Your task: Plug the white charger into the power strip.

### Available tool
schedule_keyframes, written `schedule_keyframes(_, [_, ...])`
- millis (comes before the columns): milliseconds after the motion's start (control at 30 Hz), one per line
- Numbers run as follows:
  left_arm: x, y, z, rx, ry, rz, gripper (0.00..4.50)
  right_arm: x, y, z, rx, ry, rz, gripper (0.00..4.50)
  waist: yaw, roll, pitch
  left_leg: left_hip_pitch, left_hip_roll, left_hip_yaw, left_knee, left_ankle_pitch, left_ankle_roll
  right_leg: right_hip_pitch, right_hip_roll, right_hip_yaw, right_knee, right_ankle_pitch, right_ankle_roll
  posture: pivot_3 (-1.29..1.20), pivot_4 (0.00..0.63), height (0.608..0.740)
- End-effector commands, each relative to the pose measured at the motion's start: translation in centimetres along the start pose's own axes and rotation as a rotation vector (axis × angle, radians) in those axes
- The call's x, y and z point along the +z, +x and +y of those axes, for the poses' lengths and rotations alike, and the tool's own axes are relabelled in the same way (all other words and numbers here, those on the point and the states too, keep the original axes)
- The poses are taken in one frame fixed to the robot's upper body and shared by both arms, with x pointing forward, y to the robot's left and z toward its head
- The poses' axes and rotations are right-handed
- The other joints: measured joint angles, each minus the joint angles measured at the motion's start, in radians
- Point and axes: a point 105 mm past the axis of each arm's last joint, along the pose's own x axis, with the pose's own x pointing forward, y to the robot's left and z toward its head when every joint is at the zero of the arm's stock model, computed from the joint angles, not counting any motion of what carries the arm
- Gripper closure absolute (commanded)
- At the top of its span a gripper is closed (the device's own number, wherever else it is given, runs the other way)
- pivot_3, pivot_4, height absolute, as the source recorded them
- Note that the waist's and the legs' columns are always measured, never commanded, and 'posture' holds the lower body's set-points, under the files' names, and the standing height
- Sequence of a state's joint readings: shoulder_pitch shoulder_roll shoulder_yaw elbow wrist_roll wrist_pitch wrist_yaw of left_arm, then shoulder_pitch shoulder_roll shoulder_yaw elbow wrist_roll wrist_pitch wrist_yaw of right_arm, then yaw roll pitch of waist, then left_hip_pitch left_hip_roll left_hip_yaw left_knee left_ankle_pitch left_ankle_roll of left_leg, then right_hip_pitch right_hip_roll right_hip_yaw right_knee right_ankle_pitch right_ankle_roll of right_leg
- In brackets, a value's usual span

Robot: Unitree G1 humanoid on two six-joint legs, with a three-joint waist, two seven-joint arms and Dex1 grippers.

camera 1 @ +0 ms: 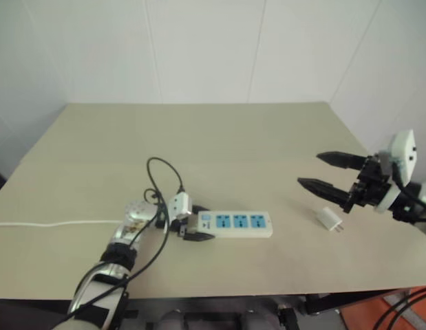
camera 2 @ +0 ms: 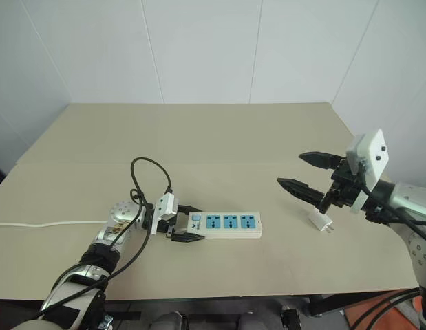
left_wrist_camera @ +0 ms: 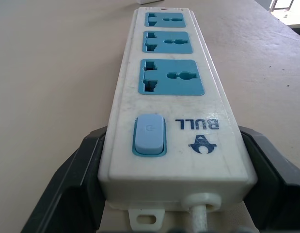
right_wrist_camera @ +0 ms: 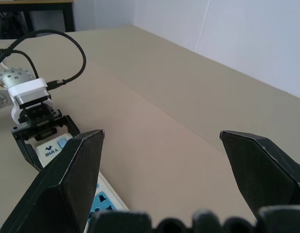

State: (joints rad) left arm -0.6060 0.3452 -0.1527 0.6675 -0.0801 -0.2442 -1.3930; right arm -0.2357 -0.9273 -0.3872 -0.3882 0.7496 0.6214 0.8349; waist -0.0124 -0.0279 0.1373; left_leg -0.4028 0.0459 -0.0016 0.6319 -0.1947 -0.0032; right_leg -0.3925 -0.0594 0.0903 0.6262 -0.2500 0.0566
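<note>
Your left gripper (camera 1: pixel 193 229) clamps the power strip's (camera 1: pixel 235 224) switch end, three blue sockets up; right gripper (camera 1: pixel 325 172) spread wide above the white charger (camera 1: pixel 329 219).

I cannot make out the prongs of the white charger (camera 1: pixel 329 219); too small. The power strip (left_wrist_camera: pixel 171 126) far end runs off the left wrist frame. Its thin white cord (camera 1: pixel 54 223) leaves the head view's left edge.

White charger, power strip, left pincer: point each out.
white charger (camera 1: pixel 329 218): left eye view, cube body.
power strip (camera 1: pixel 262 223): left eye view, bare end past the sockets.
left pincer (camera 2: pixel 188 229): right eye view, between fingertips, at the strip's switch end.
</note>
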Motion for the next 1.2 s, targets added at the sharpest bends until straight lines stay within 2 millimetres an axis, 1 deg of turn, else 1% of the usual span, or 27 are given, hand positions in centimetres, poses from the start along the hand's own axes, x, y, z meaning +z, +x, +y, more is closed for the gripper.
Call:
schedule_keyframes(33, [-0.8, 0.4, -0.5, -0.015, -0.045, 0.031, 1.21, 0.6, -0.1, -0.9, -0.029, -0.042, 0.035, 0.00, 0.000, 0.000, 0.000, 0.001, 0.000, 0.000, 0.000, 0.000, 0.000, 0.001, 0.000, 0.000, 0.000, 0.000, 0.001, 0.00, 0.150, 0.740])
schedule_keyframes(200, [-0.6, 0.2, -0.7, -0.055, -0.087, 0.042, 1.21, -2.6, -0.5, -4.1, -0.130, -0.047, 0.378, 0.00, -0.002, 0.000, 0.000, 0.002, 0.000, 0.000, 0.001, 0.000, 0.000, 0.002, 0.000, 0.000, -0.001, -0.002, 0.002, 0.00, 0.150, 0.740])
schedule_keyframes(233, [-0.6, 0.2, -0.8, -0.058, -0.090, 0.043, 1.21, -2.9, -0.7, -4.5, -0.137, -0.036, 0.429, 0.00, -0.002, 0.001, 0.000, 0.002, 0.001, 0.001, 0.001, 0.000, 0.000, 0.001, 0.000, 0.000, -0.001, -0.002, 0.002, 0.00, 0.150, 0.740])
schedule_keyframes(300, [-0.6, 0.1, -0.8, -0.069, -0.098, 0.048, 1.21, -3.2, -0.8, -5.4, -0.158, 0.048, 0.535, 0.00, -0.004, 0.002, 0.000, 0.001, 0.001, 0.001, 0.000, 0.000, 0.000, 0.000, 0.000, 0.000, -0.001, -0.002, 0.001, 0.00, 0.150, 0.740])
schedule_keyframes(333, [-0.6, 0.1, -0.9, -0.073, -0.100, 0.050, 1.21, -3.2, -0.8, -5.7, -0.165, 0.075, 0.566, 0.00, -0.005, 0.003, 0.000, 0.001, 0.001, 0.001, 0.000, 0.000, 0.000, -0.001, 0.000, 0.001, -0.001, 0.000, -0.002, 0.00, 0.150, 0.740])
schedule_keyframes(433, [-0.7, 0.0, -1.0, -0.081, -0.100, 0.058, 1.21, -3.1, -0.3, -6.4, -0.183, 0.223, 0.677, 0.00, -0.006, 0.004, 0.000, -0.002, 0.001, 0.002, -0.001, 0.000, 0.000, -0.005, 0.000, 0.002, 0.000, 0.000, -0.002, 0.00, 0.150, 0.740])
schedule_keyframes(567, [-0.7, -0.1, -1.2, -0.079, -0.108, 0.057, 1.21, -4.5, 0.4, -7.0, -0.248, 0.358, 0.911, 0.00, -0.004, 0.004, -0.001, -0.006, 0.001, 0.003, -0.002, 0.000, 0.000, -0.011, 0.000, 0.003, 0.001, 0.000, -0.003, 0.00, 0.150, 0.740])
schedule_keyframes(667, [-0.8, -0.2, -1.3, -0.076, -0.111, 0.059, 1.21, -5.6, 0.5, -7.3, -0.251, 0.378, 1.027, 0.00, 0.001, 0.004, -0.001, -0.009, 0.001, 0.002, -0.003, 0.000, 0.000, -0.013, 0.000, 0.002, 0.000, -0.001, -0.003, 0.00, 0.150, 0.740])
schedule_keyframes(767, [-0.8, -0.3, -1.4, -0.067, -0.117, 0.058, 1.21, -6.7, 0.5, -7.7, -0.247, 0.376, 1.094, 0.00, 0.001, 0.004, -0.001, -0.012, 0.001, 0.002, -0.002, -0.001, 0.001, -0.015, 0.000, 0.002, 0.000, -0.001, -0.003, 0.00, 0.150, 0.740])
schedule_keyframes(933, [-0.9, -0.4, -1.7, -0.060, -0.124, 0.058, 1.21, -8.7, 0.6, -8.1, -0.218, 0.377, 1.146, 0.00, -0.002, 0.005, -0.001, -0.011, 0.001, 0.002, -0.002, -0.002, 0.003, -0.015, 0.000, 0.002, 0.002, -0.001, -0.003, 0.00, 0.150, 0.740])
schedule_keyframes(1200, [-0.9, -0.5, -1.8, -0.050, -0.130, 0.059, 1.21, -10.4, 1.1, -8.1, -0.186, 0.393, 1.172, 0.00, -0.005, 0.006, -0.001, -0.009, 0.001, 0.002, 0.001, -0.002, 0.003, -0.014, 0.001, 0.002, 0.005, -0.001, -0.003, 0.00, 0.150, 0.740])
